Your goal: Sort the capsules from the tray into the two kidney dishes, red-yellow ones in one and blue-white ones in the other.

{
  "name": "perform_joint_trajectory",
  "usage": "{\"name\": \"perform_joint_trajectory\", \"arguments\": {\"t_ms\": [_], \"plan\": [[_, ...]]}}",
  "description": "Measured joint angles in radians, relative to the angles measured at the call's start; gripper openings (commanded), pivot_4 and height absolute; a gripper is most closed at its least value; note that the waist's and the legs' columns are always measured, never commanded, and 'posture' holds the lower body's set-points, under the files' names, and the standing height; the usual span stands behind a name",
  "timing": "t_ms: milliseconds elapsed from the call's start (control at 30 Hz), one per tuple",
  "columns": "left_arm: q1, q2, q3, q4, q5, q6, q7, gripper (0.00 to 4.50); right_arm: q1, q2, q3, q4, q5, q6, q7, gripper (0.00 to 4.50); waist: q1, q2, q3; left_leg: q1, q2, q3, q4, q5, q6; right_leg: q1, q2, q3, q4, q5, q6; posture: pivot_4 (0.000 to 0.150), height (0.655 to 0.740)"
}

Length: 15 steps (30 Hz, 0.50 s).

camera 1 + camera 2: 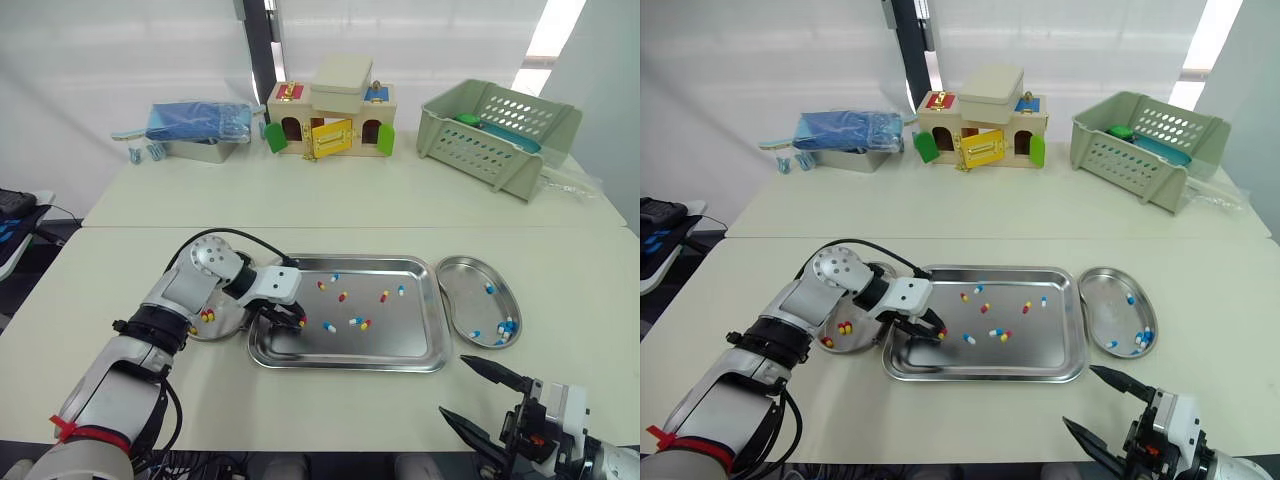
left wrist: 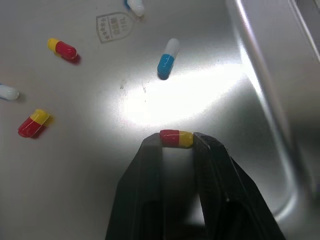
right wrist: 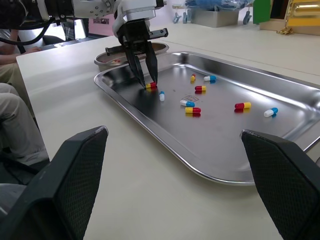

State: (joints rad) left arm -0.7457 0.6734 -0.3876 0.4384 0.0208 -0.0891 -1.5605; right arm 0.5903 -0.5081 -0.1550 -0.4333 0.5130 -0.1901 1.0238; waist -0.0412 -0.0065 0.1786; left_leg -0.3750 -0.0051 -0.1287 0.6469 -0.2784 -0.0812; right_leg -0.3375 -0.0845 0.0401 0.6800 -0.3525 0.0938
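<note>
A steel tray [image 1: 345, 362] lies in front of me with several loose capsules, red-yellow and blue-white. My left gripper [image 1: 298, 322] is down in the tray's left part, shut on a red-yellow capsule [image 2: 176, 138] that still rests at the tray floor. A blue-white capsule [image 2: 167, 58] lies just beyond it. The left kidney dish [image 1: 222, 333], partly behind my left arm, holds red-yellow capsules [image 1: 207, 316]. The right kidney dish [image 1: 452, 292] holds blue-white capsules [image 1: 505, 327]. My right gripper [image 1: 455, 385] hangs open near the table's front edge, apart from the tray.
At the back of the table stand a metal box with a blue lid [image 1: 197, 130], a wooden toy house [image 1: 332, 118] and a green plastic basket [image 1: 495, 135]. A person's legs [image 3: 7, 117] are at the table's front edge.
</note>
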Motion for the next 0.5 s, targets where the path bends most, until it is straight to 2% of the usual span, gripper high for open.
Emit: {"name": "perform_joint_trajectory", "arguments": {"t_ms": [200, 333, 500], "plan": [[0.125, 0.147, 0.170, -0.301, -0.121, 0.275, 0.052, 0.80, 0.004, -0.043, -0.003, -0.021, 0.019, 0.010, 0.022, 4.50, -0.014, 0.000, 0.000, 0.000, 0.000, -0.002, -0.001, 0.000, 0.000, 0.000, 0.001, 0.000, 0.000, 0.000, 0.000, 0.150, 0.7400], [0.298, 0.262, 0.351, -0.494, -0.186, 0.489, 0.159, 0.80, -0.018, -0.066, -0.006, -0.019, 0.031, 0.016, 0.046, 4.50, -0.018, 0.000, 0.000, 0.001, 0.001, -0.001, -0.001, 0.000, 0.000, 0.000, 0.001, 0.001, 0.000, 0.000, 0.000, 0.150, 0.7400], [0.477, 0.295, 0.558, -0.599, -0.244, 0.691, 0.307, 0.80, -0.065, -0.092, 0.004, 0.005, 0.060, 0.025, 0.110, 4.50, -0.008, 0.000, 0.000, 0.001, 0.001, -0.001, -0.001, 0.000, 0.000, 0.001, 0.001, 0.000, 0.000, 0.000, -0.001, 0.150, 0.7400]]}}
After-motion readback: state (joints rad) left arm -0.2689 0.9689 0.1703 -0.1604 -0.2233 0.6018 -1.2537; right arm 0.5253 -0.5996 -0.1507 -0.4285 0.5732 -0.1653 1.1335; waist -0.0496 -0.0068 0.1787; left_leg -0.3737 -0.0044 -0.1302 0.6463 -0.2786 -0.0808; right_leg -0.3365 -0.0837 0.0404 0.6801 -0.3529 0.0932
